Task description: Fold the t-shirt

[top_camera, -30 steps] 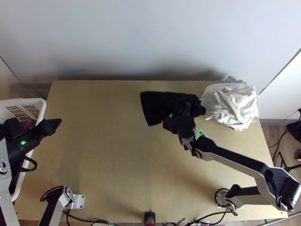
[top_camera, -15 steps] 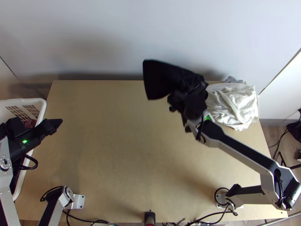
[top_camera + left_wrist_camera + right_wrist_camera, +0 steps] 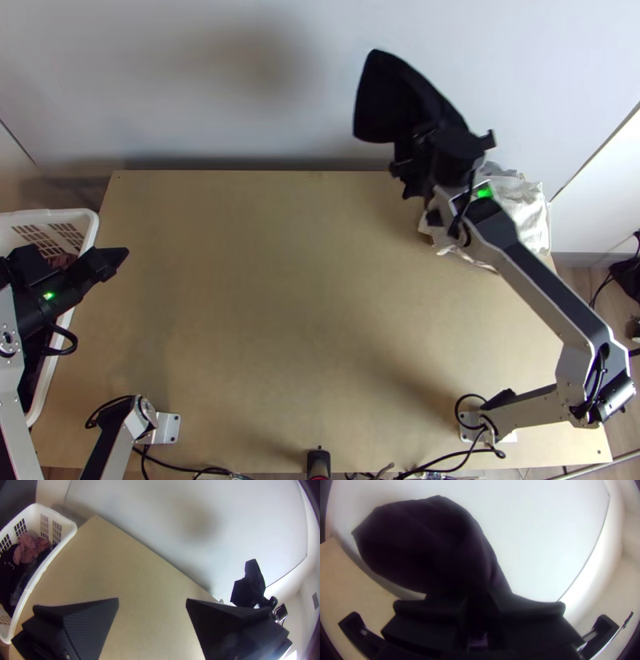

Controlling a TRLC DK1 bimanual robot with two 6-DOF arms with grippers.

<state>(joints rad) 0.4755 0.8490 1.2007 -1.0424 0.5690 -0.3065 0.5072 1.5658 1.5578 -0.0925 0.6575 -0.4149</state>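
Gripping black t-shirt [image 3: 400, 100] before wall [image 3: 200, 80]: right gripper [image 3: 428, 144], fingers closed on bunched part, free edges flaring. Left gripper [image 3: 117, 259] near basket [image 3: 86, 222], fingers wide apart, nothing between them. Room for moving: tabletop [image 3: 256, 304] stretching between left gripper and white cloth [image 3: 524, 210].

1. Behind the light wooden table [image 3: 280, 320], a plain pale wall [image 3: 240, 120], softly shadowed in patches.
2. At the top view's right, a thin dark slanting seam [image 3: 595, 151], bordering a whiter wall section [image 3: 612, 204].
3. Beneath that section, a grey baseboard [image 3: 584, 260] and brownish floor [image 3: 578, 284].
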